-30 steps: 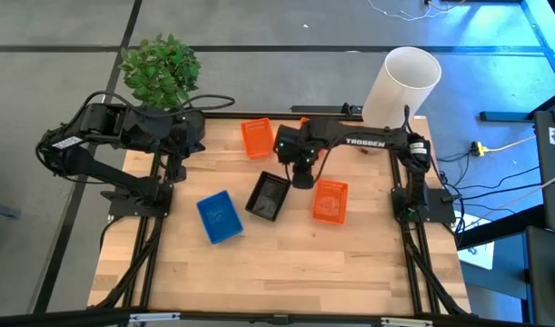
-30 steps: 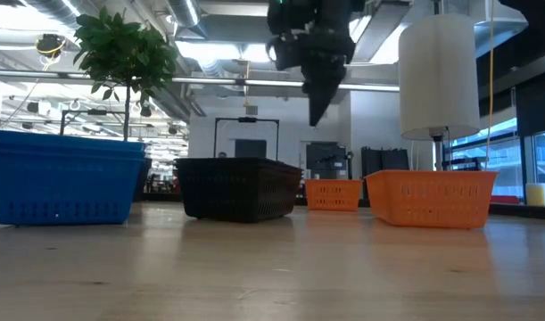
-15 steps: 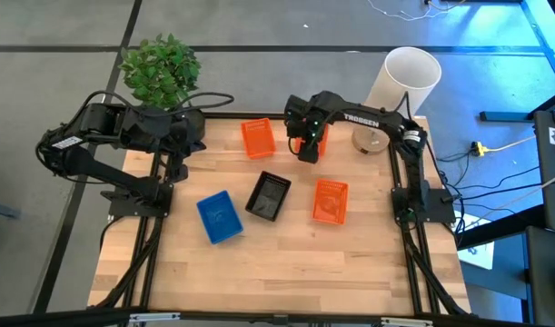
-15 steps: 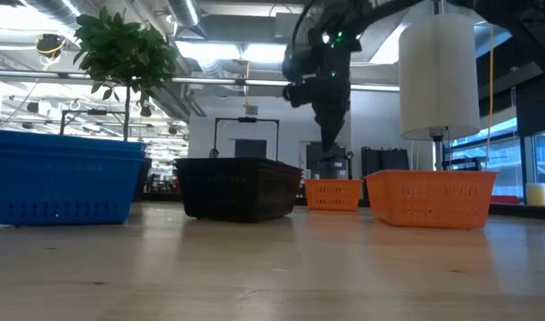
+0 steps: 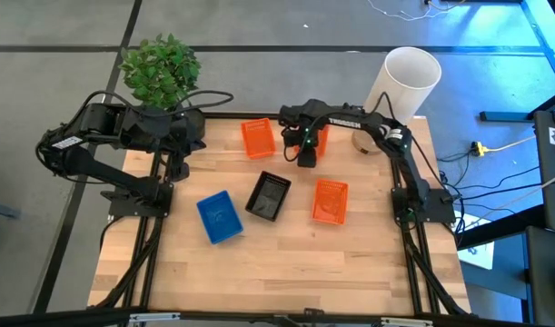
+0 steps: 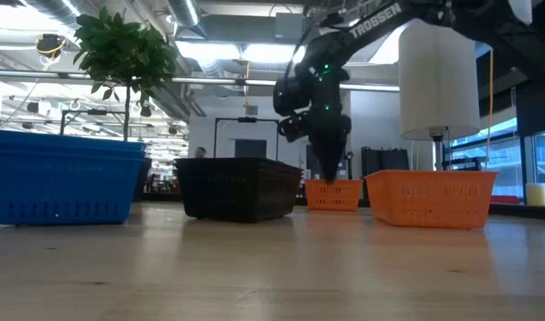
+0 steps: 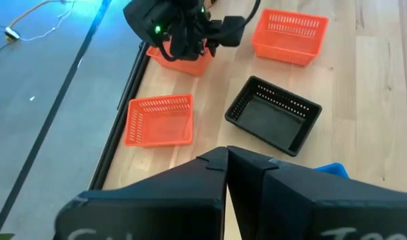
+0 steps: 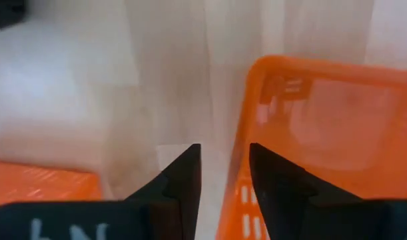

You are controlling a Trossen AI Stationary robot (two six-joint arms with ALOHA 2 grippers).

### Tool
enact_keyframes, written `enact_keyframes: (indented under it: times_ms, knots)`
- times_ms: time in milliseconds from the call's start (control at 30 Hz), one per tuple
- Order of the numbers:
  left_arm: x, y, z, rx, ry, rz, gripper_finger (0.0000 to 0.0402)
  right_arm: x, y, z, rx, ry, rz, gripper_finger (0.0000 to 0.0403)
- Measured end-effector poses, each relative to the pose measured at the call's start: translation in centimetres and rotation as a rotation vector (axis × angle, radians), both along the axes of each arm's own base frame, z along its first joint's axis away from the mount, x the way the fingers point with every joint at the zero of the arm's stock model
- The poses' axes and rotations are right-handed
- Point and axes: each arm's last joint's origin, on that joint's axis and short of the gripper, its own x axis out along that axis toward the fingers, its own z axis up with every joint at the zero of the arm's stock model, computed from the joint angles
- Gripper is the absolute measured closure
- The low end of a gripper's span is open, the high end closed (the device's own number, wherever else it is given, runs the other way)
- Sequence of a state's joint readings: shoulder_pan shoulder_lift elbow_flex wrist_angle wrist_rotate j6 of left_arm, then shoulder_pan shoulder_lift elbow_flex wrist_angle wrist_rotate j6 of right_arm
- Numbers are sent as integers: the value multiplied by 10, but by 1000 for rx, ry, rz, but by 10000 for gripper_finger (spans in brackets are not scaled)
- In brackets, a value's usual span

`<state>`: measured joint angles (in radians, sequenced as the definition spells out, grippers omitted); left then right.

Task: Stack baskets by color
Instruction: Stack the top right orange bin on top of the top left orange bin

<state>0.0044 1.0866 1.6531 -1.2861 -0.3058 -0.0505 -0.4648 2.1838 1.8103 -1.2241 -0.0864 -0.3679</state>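
As my right pincer (image 8: 220,175) hung released, one finger on each side of the orange basket (image 8: 310,133) wall, I judged the mesh light, stiff, best pinched at the rim.

The wooden surface (image 5: 286,263) carries five baskets. An orange basket (image 5: 315,138) sits directly below the right jaws, its wall between them. Another orange basket (image 5: 256,138) lies just beside it, on the side toward the left jaws. A black basket (image 5: 269,196), a blue basket (image 5: 220,217) and a third orange basket (image 5: 330,201) lie apart from the jaws, toward the middle of the surface.
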Motion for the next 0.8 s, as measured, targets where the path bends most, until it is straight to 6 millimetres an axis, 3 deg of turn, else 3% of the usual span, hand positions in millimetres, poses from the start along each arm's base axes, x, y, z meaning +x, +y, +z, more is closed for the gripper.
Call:
enact_keyframes:
  times_ms: [433, 533, 667, 800]
  knots:
    - [0, 0, 0, -8, 0, -6, 400, 7, -6, -18, -85, 25, 43, 279]
    - [0, 0, 0, -9, 0, -6, 401, 7, -6, -20, -82, 28, 73, 310]
    - [0, 0, -1, -10, 6, -7, 400, 7, -5, -20, -117, 53, 130, 388]
    - [0, 0, -1, -8, 9, -9, 401, 6, 1, -10, -212, 161, 182, 397]
